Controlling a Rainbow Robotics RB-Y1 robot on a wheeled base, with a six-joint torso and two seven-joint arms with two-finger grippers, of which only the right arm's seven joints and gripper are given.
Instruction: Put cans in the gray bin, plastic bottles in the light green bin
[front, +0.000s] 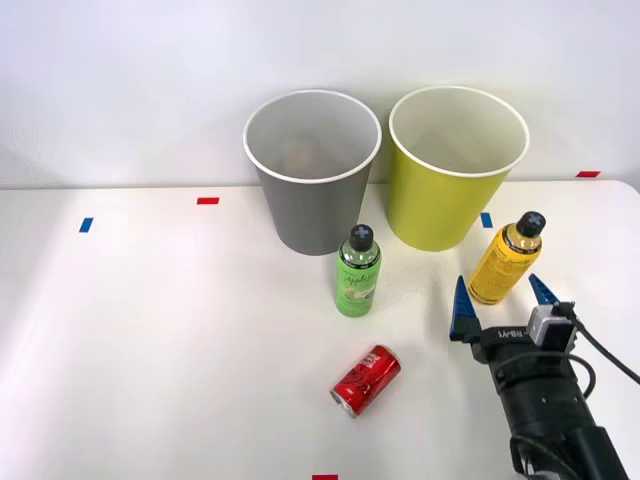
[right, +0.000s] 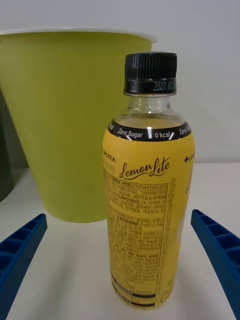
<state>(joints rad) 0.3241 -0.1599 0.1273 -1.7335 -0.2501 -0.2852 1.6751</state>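
Leftmost of the task's things stands the gray bin (front: 313, 172), upright at the back of the white table (front: 150, 340), with the light green bin (front: 457, 165) just beside it. Near the front of the gray bin the green bottle (front: 357, 273) stands upright; nearer the robot, the red can (front: 366, 379) lies on its side, apart from both bottles. To the right, the yellow bottle (front: 507, 260) stands upright just in front of the light green bin. The right gripper (front: 501, 297) is wide open and holds nothing; its blue fingers (right: 20, 250) flank the bottle without touching it. The step in hand appears to be the approach to this bottle. The next move would call for advancing slightly, closing on the labelled body, lifting clear of the rim, and releasing over the light green bin.
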